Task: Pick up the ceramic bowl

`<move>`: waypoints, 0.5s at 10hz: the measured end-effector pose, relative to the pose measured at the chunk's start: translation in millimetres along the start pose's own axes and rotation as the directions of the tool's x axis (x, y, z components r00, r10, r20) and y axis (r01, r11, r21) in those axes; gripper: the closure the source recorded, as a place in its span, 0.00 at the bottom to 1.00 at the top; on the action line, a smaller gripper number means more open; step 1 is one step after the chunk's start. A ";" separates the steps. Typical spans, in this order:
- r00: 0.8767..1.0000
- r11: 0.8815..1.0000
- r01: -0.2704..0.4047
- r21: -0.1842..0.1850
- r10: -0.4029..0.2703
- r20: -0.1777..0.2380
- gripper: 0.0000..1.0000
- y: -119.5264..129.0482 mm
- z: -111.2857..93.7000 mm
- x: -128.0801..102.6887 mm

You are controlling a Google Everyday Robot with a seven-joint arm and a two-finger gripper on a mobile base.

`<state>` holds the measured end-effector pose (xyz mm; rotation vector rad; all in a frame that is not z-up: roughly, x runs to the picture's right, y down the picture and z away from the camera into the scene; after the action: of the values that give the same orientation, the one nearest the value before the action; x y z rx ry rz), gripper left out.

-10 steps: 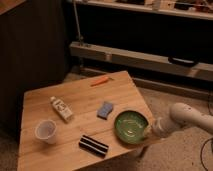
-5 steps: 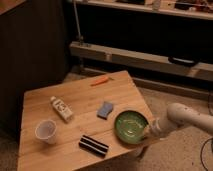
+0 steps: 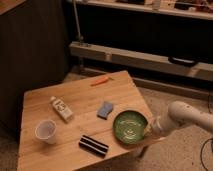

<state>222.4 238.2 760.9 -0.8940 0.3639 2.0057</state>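
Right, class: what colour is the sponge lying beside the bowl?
Blue. The sponge shows in the camera view, left of the green bowl; the gripper is at the bowl's right rim.

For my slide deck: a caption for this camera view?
End effector at the right rim of the green ceramic bowl on a wooden table.

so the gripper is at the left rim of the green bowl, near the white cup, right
Not quite. In the camera view the gripper is at the right rim of the ceramic bowl, at the table's right edge. The white cup sits far off on the left side.
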 end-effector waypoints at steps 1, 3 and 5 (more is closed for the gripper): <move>1.000 1.000 -0.005 -0.029 0.005 0.006 1.00 5.0 -12.9 -0.6; 1.000 0.996 -0.004 -0.093 0.003 -0.007 1.00 17.6 -38.8 3.8; 1.000 0.987 -0.003 -0.160 -0.001 -0.026 1.00 31.0 -60.4 6.9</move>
<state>221.9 191.2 711.3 -1.0201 0.2192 2.0475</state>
